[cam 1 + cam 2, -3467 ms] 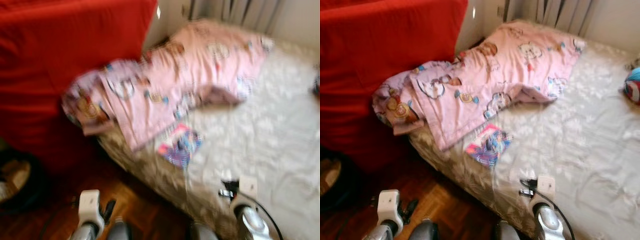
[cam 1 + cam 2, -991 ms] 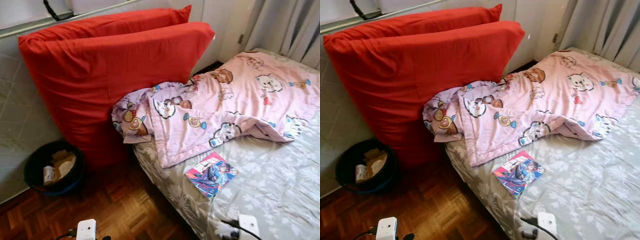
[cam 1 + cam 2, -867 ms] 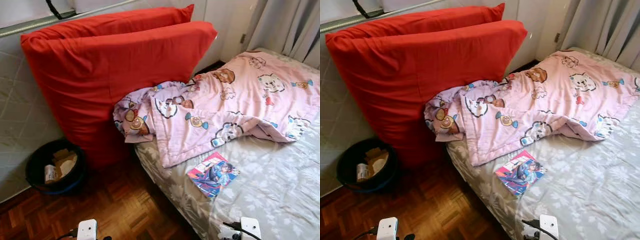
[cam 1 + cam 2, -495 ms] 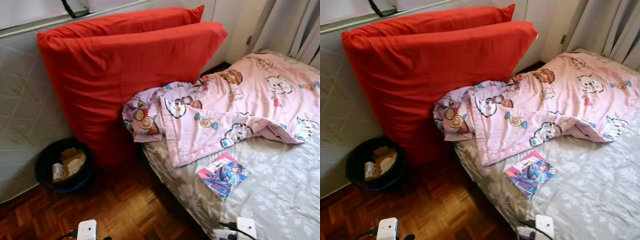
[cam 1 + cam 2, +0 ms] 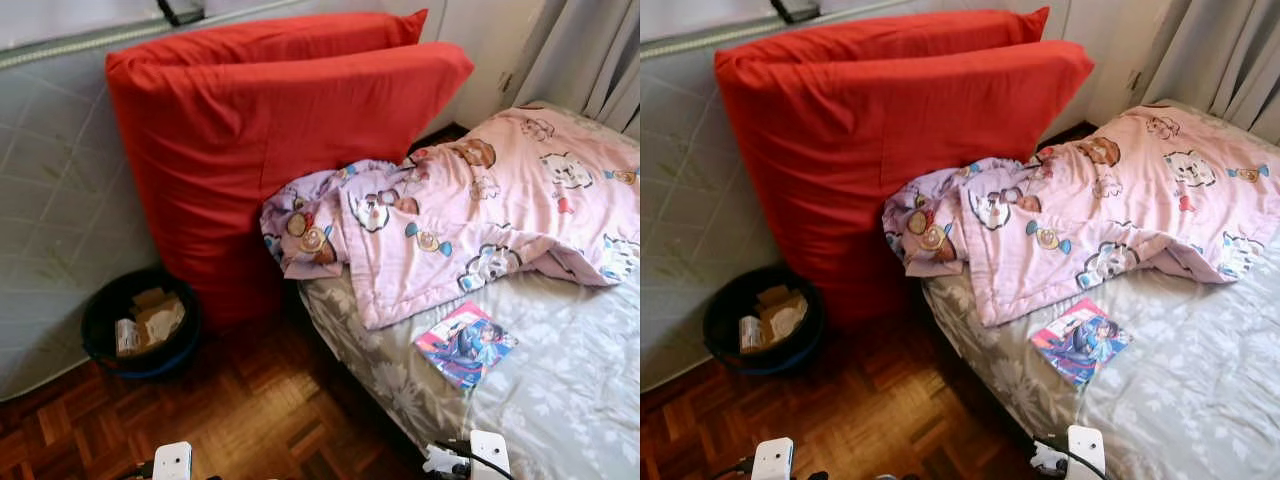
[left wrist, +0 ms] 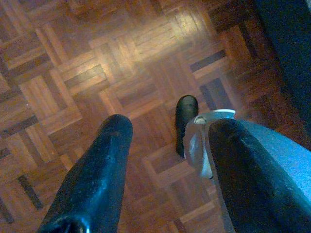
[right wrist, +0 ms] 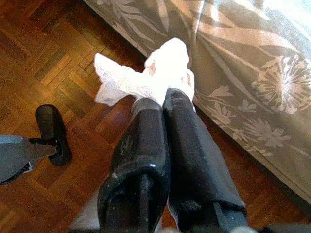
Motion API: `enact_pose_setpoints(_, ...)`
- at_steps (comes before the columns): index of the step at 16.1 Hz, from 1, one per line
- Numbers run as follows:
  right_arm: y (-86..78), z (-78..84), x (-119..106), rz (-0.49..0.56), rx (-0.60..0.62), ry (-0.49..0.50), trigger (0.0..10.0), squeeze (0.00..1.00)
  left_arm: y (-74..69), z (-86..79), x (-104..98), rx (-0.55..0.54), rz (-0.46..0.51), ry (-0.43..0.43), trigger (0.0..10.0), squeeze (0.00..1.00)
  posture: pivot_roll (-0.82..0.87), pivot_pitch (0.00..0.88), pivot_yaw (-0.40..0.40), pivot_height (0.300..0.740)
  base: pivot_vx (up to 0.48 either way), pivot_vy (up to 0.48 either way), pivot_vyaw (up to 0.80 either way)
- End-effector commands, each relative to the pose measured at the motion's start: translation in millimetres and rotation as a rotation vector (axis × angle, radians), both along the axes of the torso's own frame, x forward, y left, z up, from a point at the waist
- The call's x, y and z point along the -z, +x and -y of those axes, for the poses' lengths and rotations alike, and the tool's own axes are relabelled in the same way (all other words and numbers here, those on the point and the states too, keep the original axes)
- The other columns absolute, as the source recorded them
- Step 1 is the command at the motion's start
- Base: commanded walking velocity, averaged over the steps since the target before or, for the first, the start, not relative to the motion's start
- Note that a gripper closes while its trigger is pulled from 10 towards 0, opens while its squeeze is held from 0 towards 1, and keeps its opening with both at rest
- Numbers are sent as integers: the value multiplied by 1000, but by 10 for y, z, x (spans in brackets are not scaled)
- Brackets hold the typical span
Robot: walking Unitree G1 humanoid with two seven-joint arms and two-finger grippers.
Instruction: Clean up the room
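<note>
Two grippers low: right gripper (image 7: 165, 99) jaws pinching white tissue (image 7: 146, 77) beside bed (image 7: 252, 73); left gripper (image 6: 167, 131) jaws spread over floor (image 6: 97, 63).

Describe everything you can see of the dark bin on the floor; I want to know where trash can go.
The bin is a round, low tub, black with a bluish lower wall, seemingly plastic. It stands upright and open on the parquet floor, in the corner between the quilted grey panel and the big red cushion, touching or nearly touching both. Inside lie crumpled brown paper or cardboard pieces and a small pale packet, filling it partway. Room remains on top.
</note>
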State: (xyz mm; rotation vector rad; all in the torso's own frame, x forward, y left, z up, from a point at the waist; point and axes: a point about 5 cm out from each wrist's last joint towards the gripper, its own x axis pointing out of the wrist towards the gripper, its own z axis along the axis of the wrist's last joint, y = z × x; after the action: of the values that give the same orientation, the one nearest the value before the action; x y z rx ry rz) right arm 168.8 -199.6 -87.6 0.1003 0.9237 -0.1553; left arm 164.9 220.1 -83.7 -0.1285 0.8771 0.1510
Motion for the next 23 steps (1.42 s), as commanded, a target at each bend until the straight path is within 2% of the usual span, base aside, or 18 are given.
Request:
enact_pose_setpoints(1,-80,104,21,-31,21,-8,10000,0,-87,-3,39,3,-32,3,10000,0,21,149,-16,740,0,311,0)
enact_pose_setpoints(7,-131,168,28,-39,28,-12,10000,0,-89,4,41,2,-31,2,10000,0,22,159,-17,740,0,309,0)
enact_pose_setpoints(13,-162,-20,72,-49,13,1,10000,0,-111,5,50,2,-37,1,10000,0,23,167,-15,740,0,307,0)
enact_pose_setpoints(17,-168,-77,82,-48,9,9,10000,0,-136,-35,50,-1,-41,4,10000,0,24,167,-14,740,0,304,0)
enact_pose_setpoints(23,-193,85,65,-45,20,-3,10000,0,-139,-147,26,-12,-42,11,10000,0,24,159,-14,740,0,300,0)
